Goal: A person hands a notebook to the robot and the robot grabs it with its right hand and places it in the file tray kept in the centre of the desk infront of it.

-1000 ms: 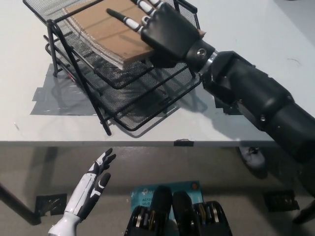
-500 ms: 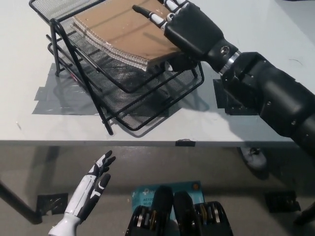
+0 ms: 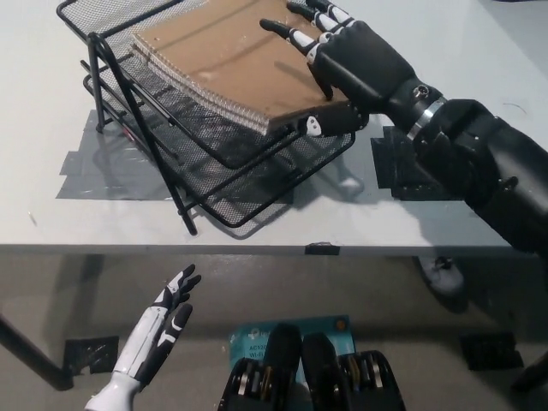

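Gripping the notebook at its near right corner, the black right robot hand lies with its fingers spread flat across the brown cover and its thumb curled under the edge. That notebook rests tilted in the top tier of the tray, its spiral binding running along the near left edge and its right corner jutting past the tray's rim. This tray is a black wire-mesh stack of tiers standing on the white table, with patches of grey tape on the surface under and beside it. Down at the lower left, below the table's near edge, the white left robot hand hangs idle over the floor, empty, with its fingers apart and pointing up and away.
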